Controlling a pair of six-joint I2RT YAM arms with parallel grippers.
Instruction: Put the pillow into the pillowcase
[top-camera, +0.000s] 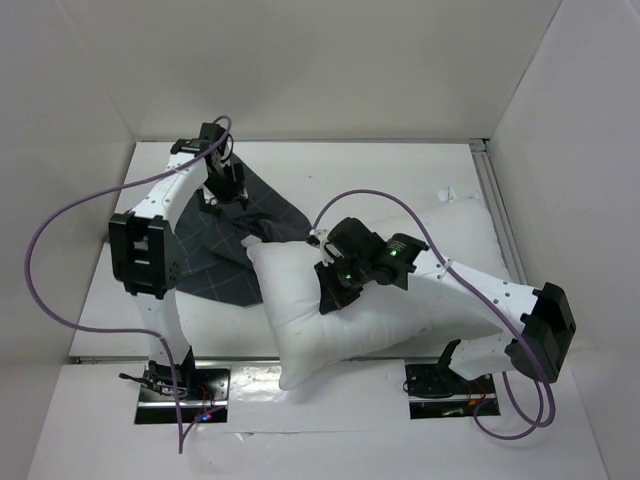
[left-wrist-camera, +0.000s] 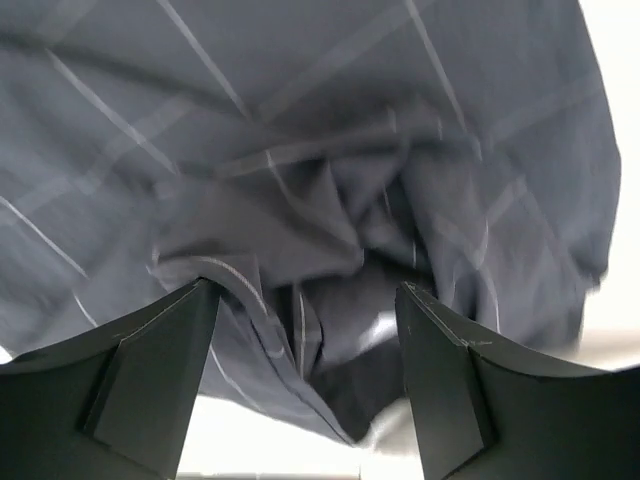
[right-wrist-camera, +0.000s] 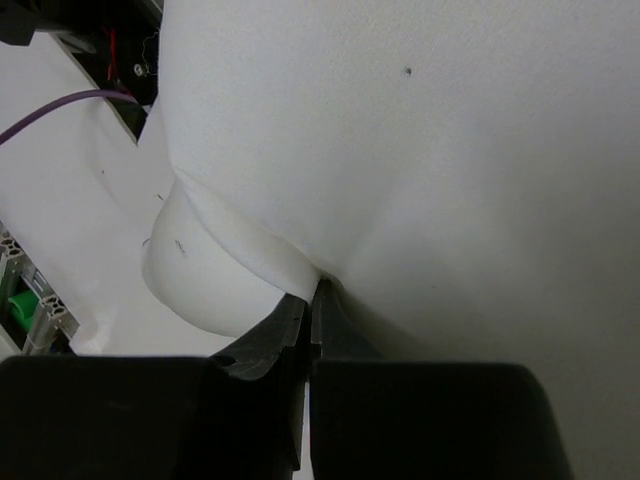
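Clamped shut on a pinch of white fabric, the right fingers (right-wrist-camera: 305, 312) grip the pillow (top-camera: 300, 330), which sprawls across the middle of the counter (top-camera: 400, 175) with its far corner meeting the pillowcase (top-camera: 215, 255). At the far left, the left fingers (left-wrist-camera: 160, 360) hang wide apart and empty over the bunched grey cloth. Insertion looks barely begun; next, the left arm likely needs a fresh hold on the case's opening, whose edge cannot be made out here.
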